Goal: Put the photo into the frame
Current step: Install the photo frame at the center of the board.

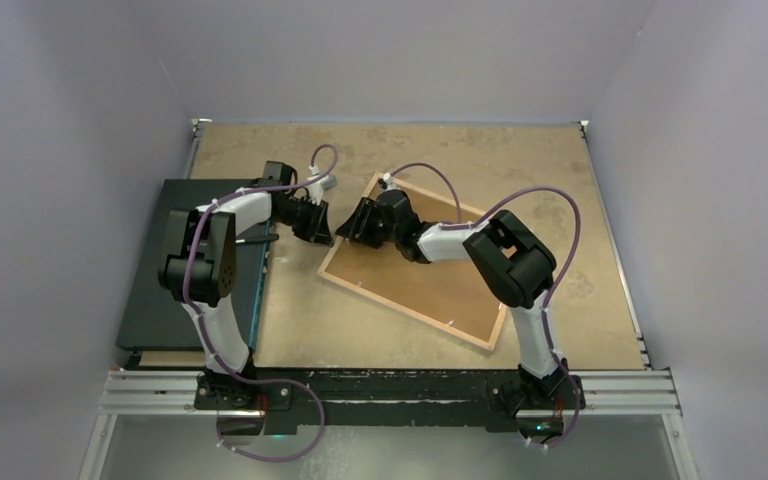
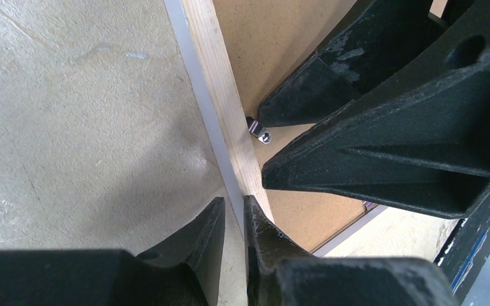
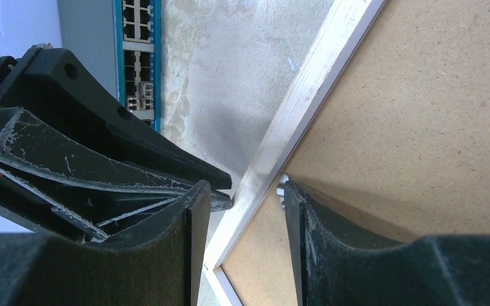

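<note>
My left end effector [image 2: 233, 213] pinches the edge rail of the frame [image 1: 438, 290], which runs straight ahead from its jaws. My right end effector [image 3: 241, 201], half open, straddles the same rail from opposite, a metal tab [image 3: 282, 190] at its inner jaw.

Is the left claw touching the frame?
Touching. The left wrist view shows the left gripper pinching the wooden edge of the frame from both sides.

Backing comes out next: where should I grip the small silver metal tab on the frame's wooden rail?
Likely the free rounded end of the small silver metal tab, from above on the brown backing board side: it juts inward off the light wood rail, over the board.
</note>
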You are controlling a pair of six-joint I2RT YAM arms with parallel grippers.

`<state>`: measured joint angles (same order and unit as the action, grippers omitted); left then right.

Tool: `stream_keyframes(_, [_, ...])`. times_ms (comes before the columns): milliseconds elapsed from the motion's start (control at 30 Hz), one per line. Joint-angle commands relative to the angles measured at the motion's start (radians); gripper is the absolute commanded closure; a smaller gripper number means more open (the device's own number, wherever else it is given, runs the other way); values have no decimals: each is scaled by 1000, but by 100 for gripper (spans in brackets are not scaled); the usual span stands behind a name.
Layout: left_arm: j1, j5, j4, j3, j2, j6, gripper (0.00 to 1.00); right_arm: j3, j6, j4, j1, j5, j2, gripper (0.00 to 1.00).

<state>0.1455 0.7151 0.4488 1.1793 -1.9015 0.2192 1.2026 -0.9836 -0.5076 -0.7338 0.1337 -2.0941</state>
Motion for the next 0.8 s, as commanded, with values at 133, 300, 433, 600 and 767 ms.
stream_keyframes(133, [35, -1, -17, -35, 8, 7, 86, 23, -13, -63, -7, 69, -29, 54])
stream_keyframes(300, [36, -3, -19, -33, 12, 6, 86, 24, -19, -71, -14, 93, -36, 57])
stream_keyframes(433, [36, -3, -16, -30, 14, 5, 86, 23, -16, -72, -13, 95, -26, 57])
stream_keyframes(600, [36, -18, 18, -10, 24, 26, 86, 45, -1, -16, -5, 102, 22, 53])
stream_keyframes(767, [15, -48, 97, 51, 37, 75, 86, 25, 76, 57, 89, 49, 193, 29])
